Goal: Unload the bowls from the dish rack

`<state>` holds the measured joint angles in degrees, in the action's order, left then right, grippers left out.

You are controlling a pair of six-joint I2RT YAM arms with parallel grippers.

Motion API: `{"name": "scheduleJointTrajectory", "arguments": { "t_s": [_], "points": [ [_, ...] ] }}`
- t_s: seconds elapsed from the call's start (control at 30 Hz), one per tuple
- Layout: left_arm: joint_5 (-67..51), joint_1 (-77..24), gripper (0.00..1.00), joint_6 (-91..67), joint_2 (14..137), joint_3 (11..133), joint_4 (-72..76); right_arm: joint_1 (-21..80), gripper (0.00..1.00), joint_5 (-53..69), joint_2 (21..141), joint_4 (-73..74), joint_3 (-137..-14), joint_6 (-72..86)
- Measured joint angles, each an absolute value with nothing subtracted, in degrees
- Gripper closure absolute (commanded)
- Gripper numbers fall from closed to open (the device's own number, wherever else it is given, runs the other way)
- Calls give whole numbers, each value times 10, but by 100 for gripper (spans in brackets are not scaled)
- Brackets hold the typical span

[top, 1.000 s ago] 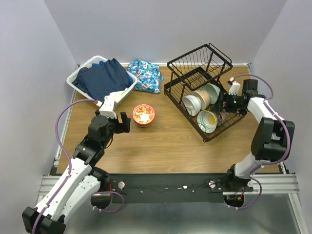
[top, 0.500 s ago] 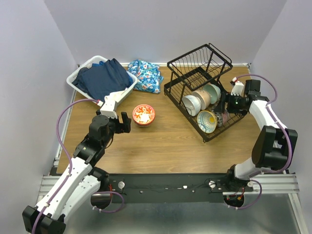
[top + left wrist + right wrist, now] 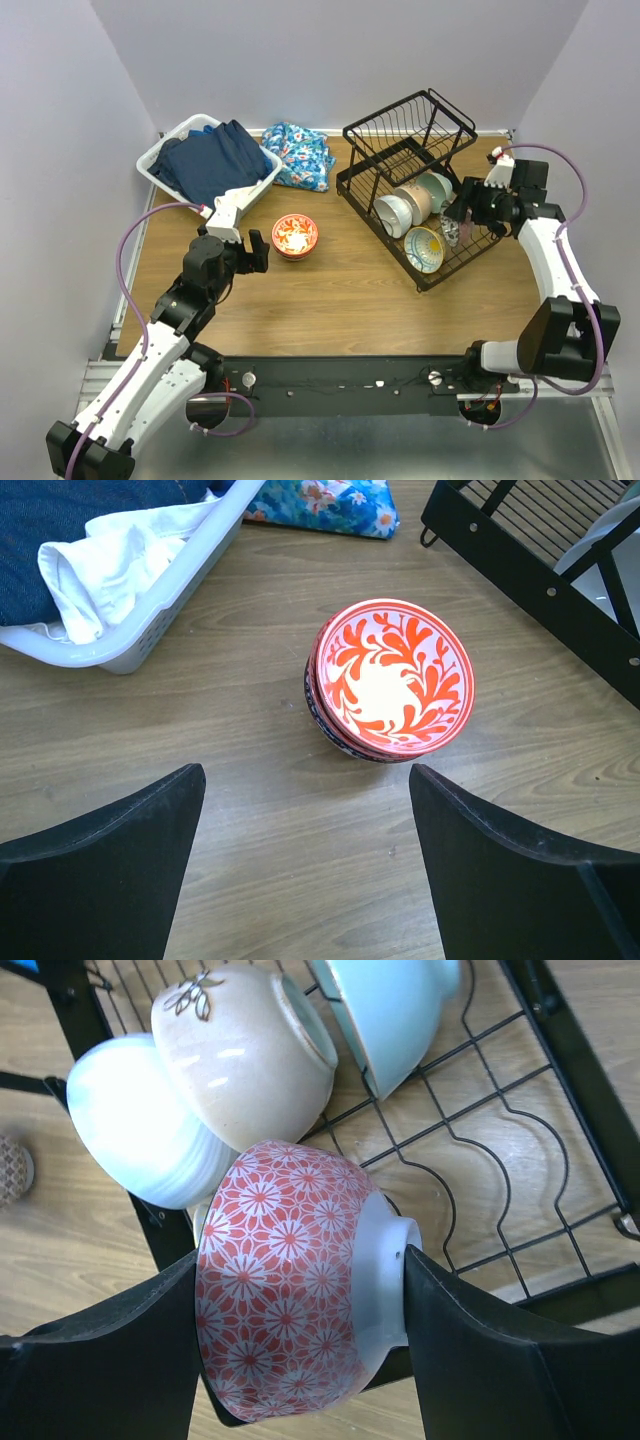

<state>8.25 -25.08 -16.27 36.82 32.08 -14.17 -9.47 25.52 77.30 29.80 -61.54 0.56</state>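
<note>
As right end effector (image 3: pixel 302 1258) clamps red bowl (image 3: pixel 285 1305) — tan bowl (image 3: pixel 240 1050) beside — left one (image 3: pixel 305 775) gapes.

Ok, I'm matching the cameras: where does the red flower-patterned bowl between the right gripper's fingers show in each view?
Top external: red flower-patterned bowl, right of centre, over the right end of the dish rack.
Left wrist: not in it.
Right wrist: lower centre.
Shared landmark: the dish rack's black frame, in all three.

light: bright, even | shadows: soft | glare: faint on tan bowl (image 3: pixel 245 1055) | focus: sharp throughout
</note>
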Motion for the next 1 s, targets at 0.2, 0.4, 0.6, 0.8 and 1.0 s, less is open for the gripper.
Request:
{"name": "scheduleJointTrajectory", "arguments": {
  "t_s": [0.2,0.4,0.6,0.8,1.0],
  "points": [
    [77,-251,8,-163,369,321,-140,-95,73,227,738,296,-615,50],
    [55,-251,8,-181,378,321,-128,-95,73,227,683,279,-611,106],
    [17,-251,8,-234,399,319,-101,-95,76,289,642,246,-576,173],
    [-30,-254,8,-305,463,320,-43,-94,75,383,614,201,-513,257],
    [-50,-288,8,-361,535,345,5,-93,75,448,586,150,-468,319]
  ]
}}
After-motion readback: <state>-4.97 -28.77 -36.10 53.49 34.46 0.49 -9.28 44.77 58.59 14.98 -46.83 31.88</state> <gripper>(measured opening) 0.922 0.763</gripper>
